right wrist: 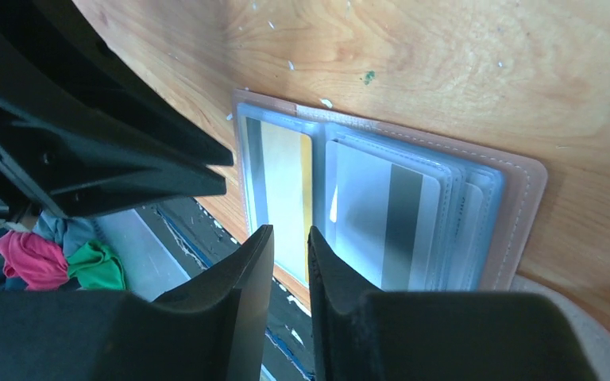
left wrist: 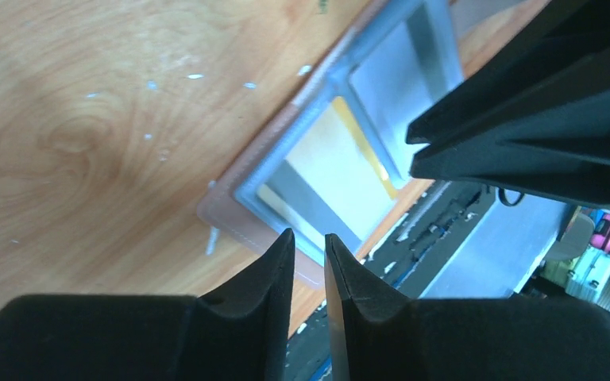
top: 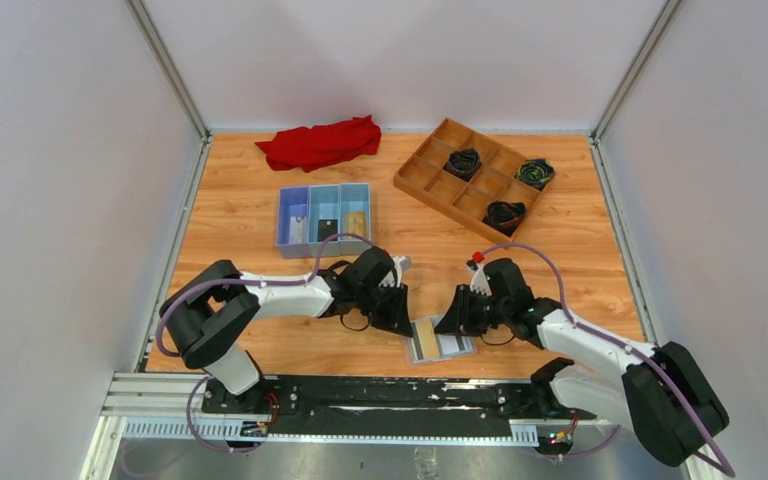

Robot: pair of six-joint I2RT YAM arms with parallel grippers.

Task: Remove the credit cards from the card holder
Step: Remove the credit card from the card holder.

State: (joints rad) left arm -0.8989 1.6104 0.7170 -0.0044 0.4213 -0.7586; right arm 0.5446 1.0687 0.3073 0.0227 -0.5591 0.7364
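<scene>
Card holder (top: 439, 340): open at table edge, cards inside. Our left gripper (left wrist: 308, 258) and right gripper (right wrist: 290, 250): nearly closed, empty. Risk: we nudge it overboard.

Both arms are built of glossy black joint housings joined by white link segments. The left arm (top: 260, 300) and the right arm (top: 580, 345) each carry a purple-grey cable that loops free from shoulder to wrist. The left gripper (left wrist: 308, 262) and the right gripper (right wrist: 290, 254) have matte black, wedge-shaped fingers tapering to thin tips. A small red part sits atop the right wrist. The bases bolt onto a black plate on silver aluminium rails.
</scene>
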